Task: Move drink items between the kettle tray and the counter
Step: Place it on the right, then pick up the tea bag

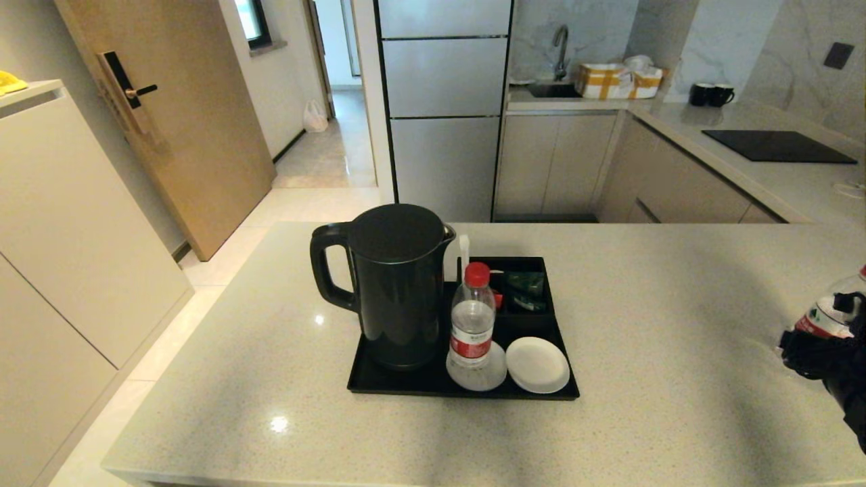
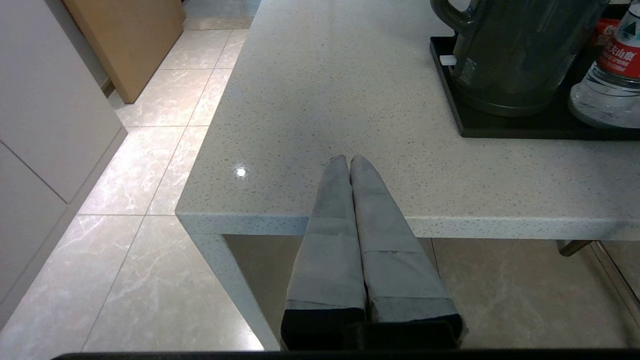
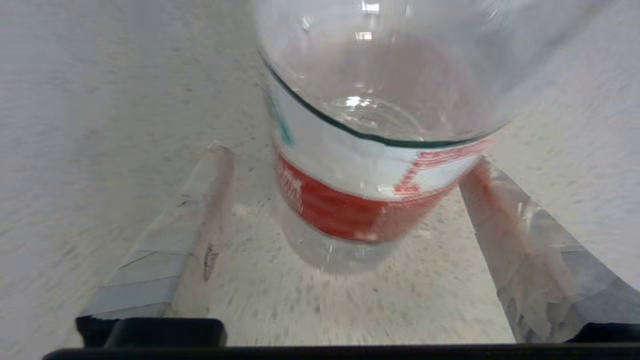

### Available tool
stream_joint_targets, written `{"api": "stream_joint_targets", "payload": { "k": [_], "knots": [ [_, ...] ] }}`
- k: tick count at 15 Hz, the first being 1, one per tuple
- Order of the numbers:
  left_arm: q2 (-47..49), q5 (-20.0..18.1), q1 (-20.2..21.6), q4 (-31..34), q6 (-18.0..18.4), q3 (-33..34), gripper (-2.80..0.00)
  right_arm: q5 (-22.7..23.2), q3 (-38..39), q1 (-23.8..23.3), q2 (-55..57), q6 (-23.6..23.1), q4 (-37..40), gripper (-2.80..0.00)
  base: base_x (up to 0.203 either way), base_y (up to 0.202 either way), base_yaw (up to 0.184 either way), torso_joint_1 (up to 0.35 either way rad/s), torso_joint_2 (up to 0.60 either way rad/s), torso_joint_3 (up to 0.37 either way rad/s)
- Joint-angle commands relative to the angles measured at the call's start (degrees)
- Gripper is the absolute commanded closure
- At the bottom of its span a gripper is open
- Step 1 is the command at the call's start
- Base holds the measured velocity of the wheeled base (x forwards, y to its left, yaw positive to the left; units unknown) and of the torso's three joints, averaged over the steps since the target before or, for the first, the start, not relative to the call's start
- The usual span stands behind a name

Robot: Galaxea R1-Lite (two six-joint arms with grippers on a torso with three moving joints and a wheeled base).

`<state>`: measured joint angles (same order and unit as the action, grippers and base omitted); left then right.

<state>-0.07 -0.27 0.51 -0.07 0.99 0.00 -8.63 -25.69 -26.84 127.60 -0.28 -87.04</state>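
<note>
One clear water bottle [image 1: 472, 318] with a red cap stands on a white coaster in the black kettle tray [image 1: 379, 387]. A dark green sachet [image 1: 526, 284] lies in a compartment at the tray's far end. A second bottle [image 1: 829, 308] stands on the beige counter [image 1: 676, 304] at the far right. My right gripper [image 3: 350, 157] is open around this bottle [image 3: 360, 200]; one finger [image 3: 200, 225] stands clear of it, the other sits at its label. My left gripper [image 2: 349, 159] is shut and empty, over the counter's near left edge.
The tall black kettle [image 1: 396, 284] fills the tray's left part. A bare white coaster [image 1: 538, 365] lies at the tray's near right corner. The counter's front edge [image 2: 450, 225] and corner are close to my left gripper. A farther counter with a black hob [image 1: 778, 145] runs behind.
</note>
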Motion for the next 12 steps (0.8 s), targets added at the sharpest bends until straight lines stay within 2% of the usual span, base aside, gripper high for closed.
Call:
{"api": "stream_joint_targets", "payload": {
  "k": [1,5,9,10,12],
  "knots": [
    [0.07,0.0,0.08,-0.01,0.06,0.09,0.0,0.58,3.02,0.18,-5.91,-0.16,-0.62,-2.8,0.0,0.0,0.0,0.0,0.0,0.0],
    [0.07,0.0,0.1,-0.01,-0.02,0.09,0.0,4.3,12.87,1.58,-18.42,-0.39,-0.62,-2.8,0.0,0.0,0.0,0.0,0.0,0.0],
    [0.07,0.0,0.04,-0.01,0.01,0.09,0.0,5.38,19.73,6.19,-36.54,-4.89,0.55,-2.8,0.0,0.0,0.0,0.0,0.0,0.0],
    [0.07,0.0,0.02,-0.01,0.06,0.09,0.0,5.46,20.4,7.22,-40.49,-6.53,2.37,0.0,0.0,0.0,0.0,0.0,0.0,0.0],
    [0.07,0.0,0.02,-0.01,-0.02,0.09,0.0,5.84,19.32,9.64,-51.94,-9.14,11.89,0.0,0.0,0.0,0.0,0.0,0.0,0.0]
  ]
}}
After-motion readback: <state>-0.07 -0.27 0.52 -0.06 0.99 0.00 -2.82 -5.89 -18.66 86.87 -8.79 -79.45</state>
